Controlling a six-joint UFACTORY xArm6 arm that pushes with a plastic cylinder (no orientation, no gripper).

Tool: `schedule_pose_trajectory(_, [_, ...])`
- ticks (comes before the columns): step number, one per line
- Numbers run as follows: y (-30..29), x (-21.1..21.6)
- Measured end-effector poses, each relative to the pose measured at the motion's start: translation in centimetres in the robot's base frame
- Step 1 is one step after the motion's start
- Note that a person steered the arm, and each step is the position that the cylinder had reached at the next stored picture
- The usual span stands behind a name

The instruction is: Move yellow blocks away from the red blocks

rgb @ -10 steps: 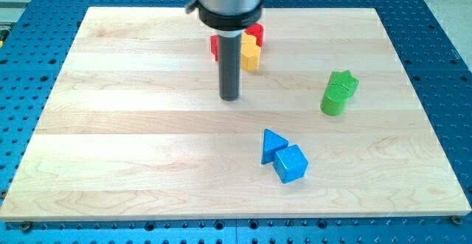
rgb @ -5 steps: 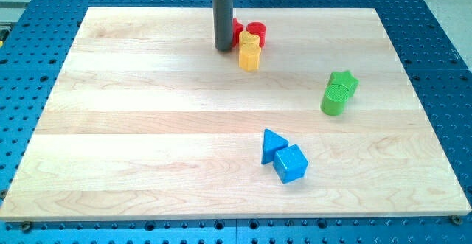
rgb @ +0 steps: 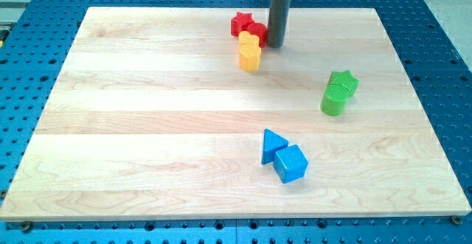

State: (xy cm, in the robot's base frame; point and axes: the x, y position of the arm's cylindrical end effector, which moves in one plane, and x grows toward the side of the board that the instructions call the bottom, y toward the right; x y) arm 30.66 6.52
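Observation:
Two yellow blocks (rgb: 249,51) sit pressed together near the view's top centre, one behind the other. A red star block (rgb: 240,23) and a red cylinder (rgb: 257,33) stand just above them, the cylinder touching the rear yellow block. My tip (rgb: 275,45) is right beside the red cylinder on its right, and to the upper right of the yellow blocks. The rod stands upright.
A green star block (rgb: 344,81) and a green cylinder (rgb: 334,99) sit together at the view's right. A blue triangle block (rgb: 271,144) and a blue cube (rgb: 290,163) touch each other at lower centre. The wooden board (rgb: 133,126) rests on a blue perforated table.
My tip went from below the red and yellow blocks up their left side, then across to the red cylinder's right. The red star now shows fully. The star has shifted up and to the right; the other blocks have barely shifted.

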Motion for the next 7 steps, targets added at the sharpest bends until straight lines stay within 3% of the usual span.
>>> schedule_pose_trajectory(2, [-4.5, -1.2])
schedule_pose_trajectory(3, [-8.6, 5.7])
schedule_pose_trajectory(4, [-8.5, 6.4])
schedule_pose_trajectory(5, [-8.3, 1.7])
schedule_pose_trajectory(6, [-0.6, 1.5])
schedule_pose_trajectory(7, [1.2, 2.2])
